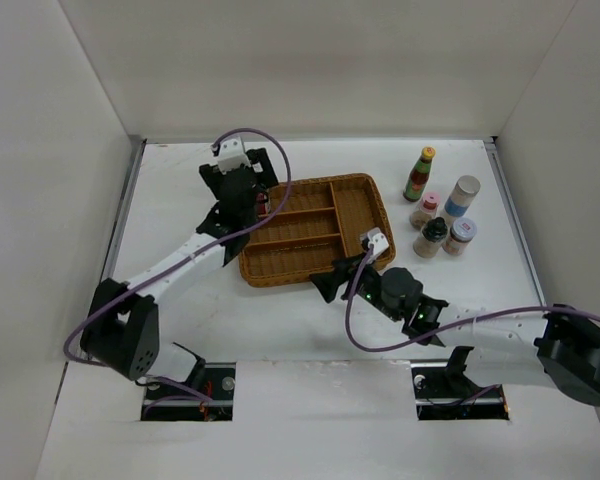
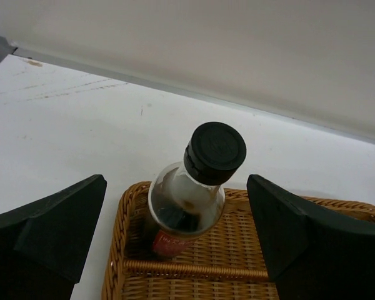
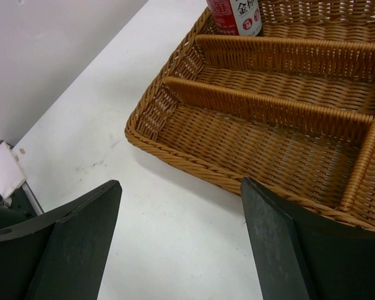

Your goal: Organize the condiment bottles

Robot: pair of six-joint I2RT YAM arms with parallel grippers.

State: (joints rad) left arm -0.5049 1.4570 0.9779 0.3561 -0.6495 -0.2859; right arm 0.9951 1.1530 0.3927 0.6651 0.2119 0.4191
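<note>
A clear black-capped, red-labelled bottle (image 2: 186, 209) stands upright in the far-left corner compartment of the wicker tray (image 2: 194, 284). My left gripper (image 2: 176, 187) is open, with one finger on each side of the bottle and clear of it. In the top view my left gripper (image 1: 252, 200) covers the bottle. The bottle's red label (image 3: 234, 15) shows in the right wrist view. My right gripper (image 1: 320, 285) is open and empty over the table by the tray's near edge (image 3: 194, 169). The other five stand right of the tray: yellow-capped (image 1: 419, 175), white blue-labelled (image 1: 461, 197), pink-lidded (image 1: 425, 210), black-lidded (image 1: 431, 237), white-lidded (image 1: 461, 236).
The brown wicker tray (image 1: 365, 200) has long compartments split by dividers (image 3: 269, 109), plus a cross compartment at its right end. White walls close the table at the back and both sides.
</note>
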